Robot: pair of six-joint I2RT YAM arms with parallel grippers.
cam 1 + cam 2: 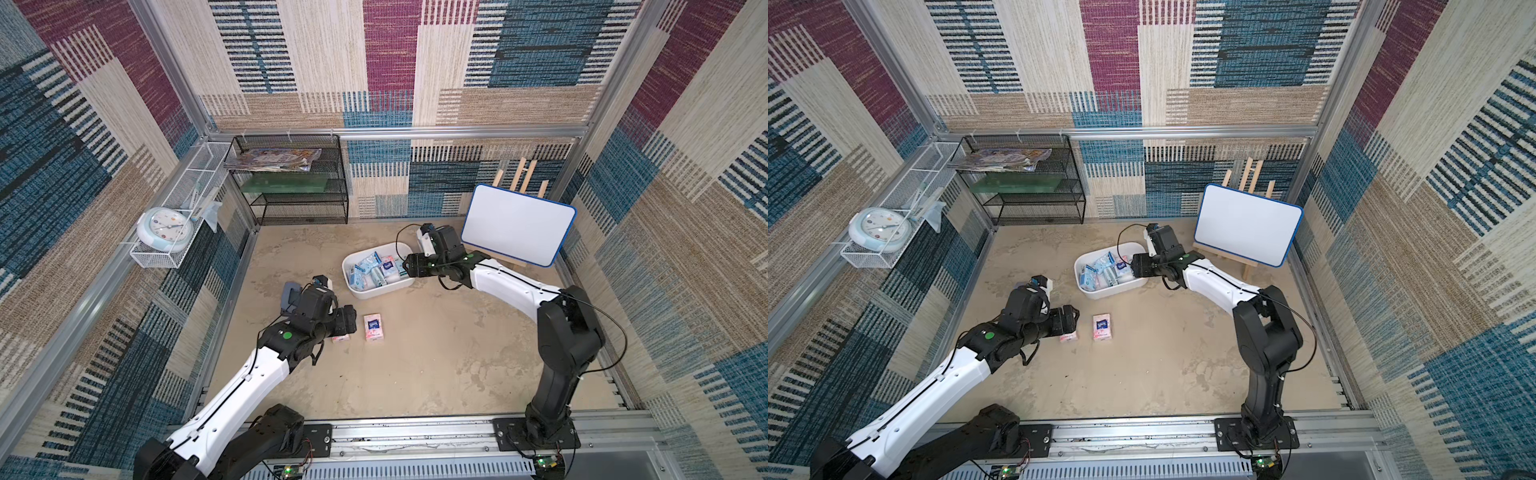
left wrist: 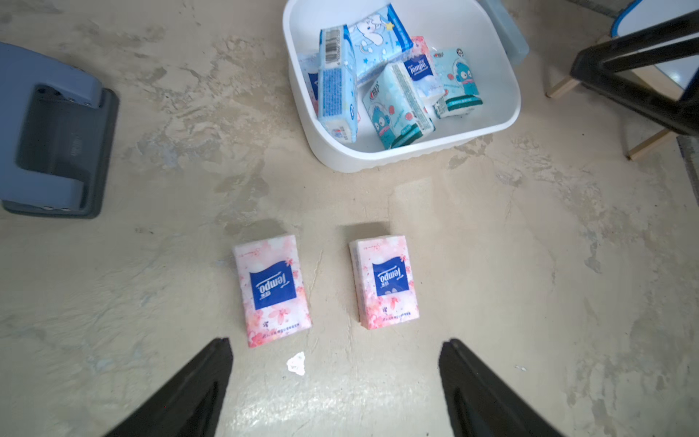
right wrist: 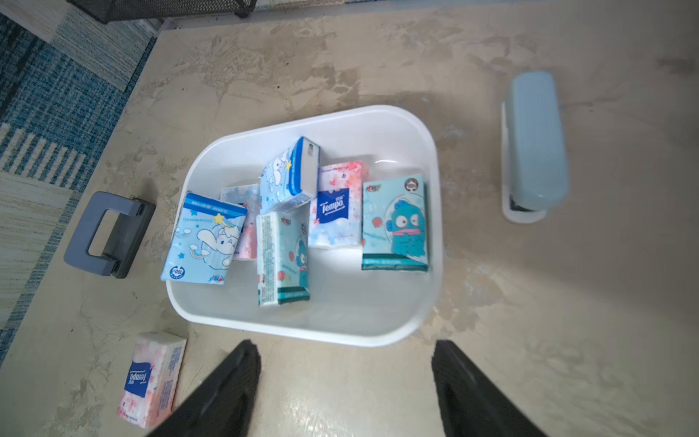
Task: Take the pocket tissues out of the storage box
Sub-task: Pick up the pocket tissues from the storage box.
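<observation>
Two packs (image 2: 271, 289): side by side on bench (image 2: 510, 272).
Six packs (image 3: 394, 223): in box (image 3: 302, 329), toward far edge.
Both jaws: open, empty.

The storage box (image 1: 381, 290) is sitting on the counter (image 1: 436, 365), with six pocket tissues (image 3: 336, 204) lying in it. In front of it, a left packet (image 2: 272, 289) and a right packet (image 2: 384, 282) are lying side by side, apart. The hole punch (image 2: 56, 132) is sitting left of the box.

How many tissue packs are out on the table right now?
2. One pink pack lies flat on the table ahead of the open left end effector; the second pink pack lies beside it, not touching. No others show, though some may be hidden.
</observation>
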